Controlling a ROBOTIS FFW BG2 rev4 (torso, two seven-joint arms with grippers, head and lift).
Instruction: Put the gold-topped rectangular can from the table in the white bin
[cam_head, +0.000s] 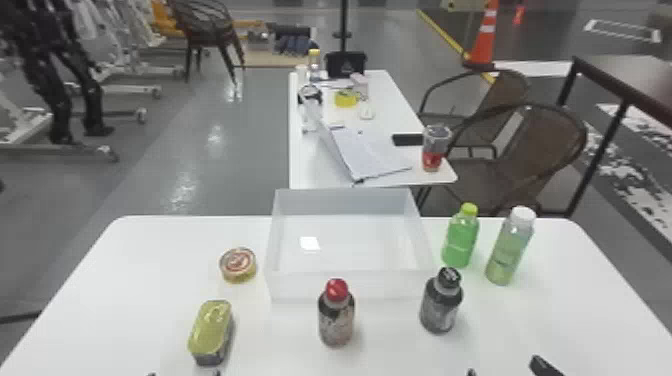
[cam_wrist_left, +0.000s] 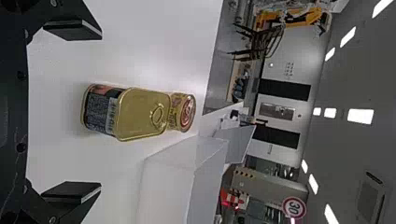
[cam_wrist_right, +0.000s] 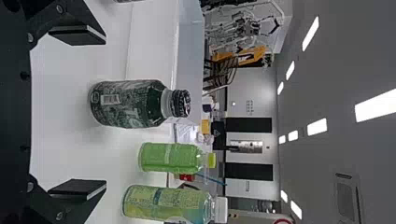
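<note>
Two black fingers of the left gripper stand wide apart, with nothing held and nothing touched. The gold-topped rectangular can stands upright on the table, just ahead of the gap between them and outside the white bin, near its left front corner. Beyond it lies a round can, apart from the bin. The right gripper is likewise spread wide and empty, its fingers clear of the black-capped bottle standing ahead of them.
</note>
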